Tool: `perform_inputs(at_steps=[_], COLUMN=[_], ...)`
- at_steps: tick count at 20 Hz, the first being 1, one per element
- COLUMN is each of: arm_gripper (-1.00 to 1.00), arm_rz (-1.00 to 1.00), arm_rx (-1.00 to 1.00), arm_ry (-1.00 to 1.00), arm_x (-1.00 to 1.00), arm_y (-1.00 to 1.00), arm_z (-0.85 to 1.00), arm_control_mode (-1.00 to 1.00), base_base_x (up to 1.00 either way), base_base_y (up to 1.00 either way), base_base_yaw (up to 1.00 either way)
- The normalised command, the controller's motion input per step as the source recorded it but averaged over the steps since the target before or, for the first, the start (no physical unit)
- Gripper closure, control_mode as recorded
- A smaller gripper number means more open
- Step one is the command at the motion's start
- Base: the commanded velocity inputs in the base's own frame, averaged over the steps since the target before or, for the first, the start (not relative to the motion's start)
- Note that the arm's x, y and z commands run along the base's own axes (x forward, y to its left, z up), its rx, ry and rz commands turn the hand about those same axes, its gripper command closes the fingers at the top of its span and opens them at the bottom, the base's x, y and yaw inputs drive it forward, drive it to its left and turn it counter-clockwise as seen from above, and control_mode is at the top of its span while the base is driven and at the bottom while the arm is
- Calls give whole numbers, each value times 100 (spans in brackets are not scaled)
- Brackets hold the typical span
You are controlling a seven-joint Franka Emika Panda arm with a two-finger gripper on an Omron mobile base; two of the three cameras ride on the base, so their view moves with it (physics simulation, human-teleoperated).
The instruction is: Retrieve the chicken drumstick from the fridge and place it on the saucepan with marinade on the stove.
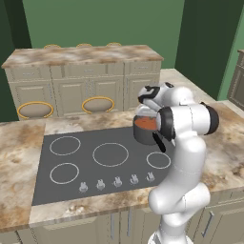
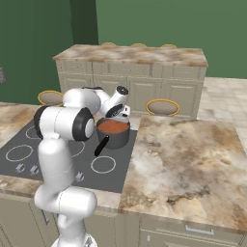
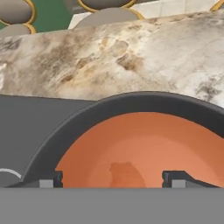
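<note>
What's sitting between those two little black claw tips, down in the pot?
In the hand view, an orange-red lump, seemingly the chicken drumstick, lies in the marinade between the gripper tips, inside the saucepan.

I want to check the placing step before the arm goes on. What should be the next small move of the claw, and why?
Probably a short straight lift away from the saucepan. In the hand view the claw stands open just above the marinade, and a slightly darker lump, likely the chicken drumstick, lies between its tips, apparently released. Lifting straight up should clear the rim without knocking the pan on the stove.
</note>
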Motion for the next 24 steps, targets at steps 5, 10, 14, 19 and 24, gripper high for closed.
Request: perform_inputs(at_steps=[5, 10, 14, 19, 24], arm_gripper=[-100, -100, -100, -100, -100], arm_rz=[0, 0, 0, 0, 0], arm_rx=[0, 0, 0, 0, 0], arm_ry=[0, -2, -23, -25, -26], arm_x=[32, -20, -63, -65, -92], arm_y=[-2, -35, -17, 0, 0], arm_z=[-3, 12, 27, 27, 33], arm_control_mode=[-100, -100, -100, -100, -100], base_base_x=[0, 0, 0, 0, 0], base_base_y=[0, 0, 0, 0, 0], base_base_yaw=[0, 0, 0, 0, 0])
